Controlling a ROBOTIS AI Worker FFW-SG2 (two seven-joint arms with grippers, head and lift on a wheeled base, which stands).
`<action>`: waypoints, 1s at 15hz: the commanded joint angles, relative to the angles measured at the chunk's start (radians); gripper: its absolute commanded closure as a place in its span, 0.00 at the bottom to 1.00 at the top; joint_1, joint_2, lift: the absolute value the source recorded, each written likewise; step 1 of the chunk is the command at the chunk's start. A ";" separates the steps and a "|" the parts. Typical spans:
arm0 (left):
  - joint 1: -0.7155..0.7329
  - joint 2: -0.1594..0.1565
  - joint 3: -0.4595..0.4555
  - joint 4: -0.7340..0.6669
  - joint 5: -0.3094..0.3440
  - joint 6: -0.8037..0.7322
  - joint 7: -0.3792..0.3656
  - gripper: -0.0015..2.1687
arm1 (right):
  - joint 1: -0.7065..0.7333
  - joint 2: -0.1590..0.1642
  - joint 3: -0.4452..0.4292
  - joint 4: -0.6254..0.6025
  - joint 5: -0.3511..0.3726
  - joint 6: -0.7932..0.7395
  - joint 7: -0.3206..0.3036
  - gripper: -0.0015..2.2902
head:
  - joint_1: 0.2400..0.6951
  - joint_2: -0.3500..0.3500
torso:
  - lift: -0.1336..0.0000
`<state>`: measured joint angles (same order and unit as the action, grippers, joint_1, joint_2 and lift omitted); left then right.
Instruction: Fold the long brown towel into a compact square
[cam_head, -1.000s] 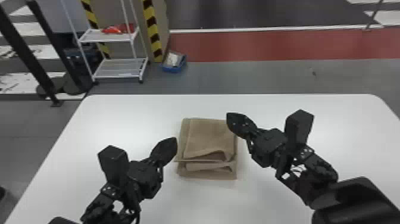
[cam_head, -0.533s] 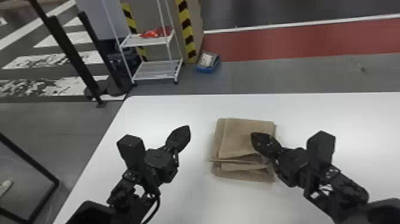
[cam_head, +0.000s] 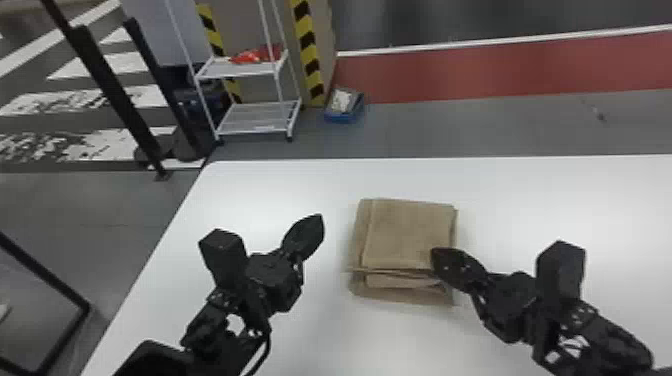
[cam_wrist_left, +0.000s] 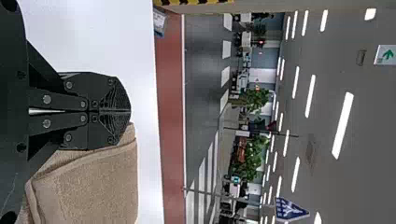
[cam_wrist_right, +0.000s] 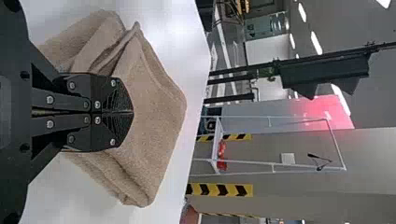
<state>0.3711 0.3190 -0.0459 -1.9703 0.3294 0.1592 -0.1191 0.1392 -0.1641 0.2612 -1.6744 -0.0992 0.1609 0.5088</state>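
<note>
Your left gripper (cam_wrist_left: 128, 111) and right gripper (cam_wrist_right: 130, 112) have fingers together; dragging the right across the towel (cam_head: 407, 232) could skew its layers.

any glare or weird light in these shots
Head view: soft pale sheen on the white table; left wrist view: ceiling lights glare plain white; right wrist view: a red glow spreads over the pale wall panel.
</note>
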 joint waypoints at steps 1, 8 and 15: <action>0.002 0.000 -0.005 -0.002 0.005 0.003 0.001 0.88 | 0.005 -0.005 -0.031 -0.002 0.007 0.059 0.020 0.93 | 1.00 0.81 | 0.07; 0.009 -0.001 -0.006 -0.013 0.003 0.012 0.006 0.88 | 0.040 -0.020 -0.092 -0.042 -0.008 0.099 0.068 0.92 | 1.00 0.74 | 0.07; 0.002 -0.005 -0.071 -0.021 -0.030 -0.117 0.107 0.50 | 0.137 -0.015 -0.181 -0.337 -0.067 0.090 -0.075 0.13 | 1.00 0.70 | 0.07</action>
<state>0.3725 0.3150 -0.0993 -1.9905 0.3077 0.1018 -0.0262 0.2581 -0.1784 0.1074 -1.9484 -0.1557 0.2332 0.4563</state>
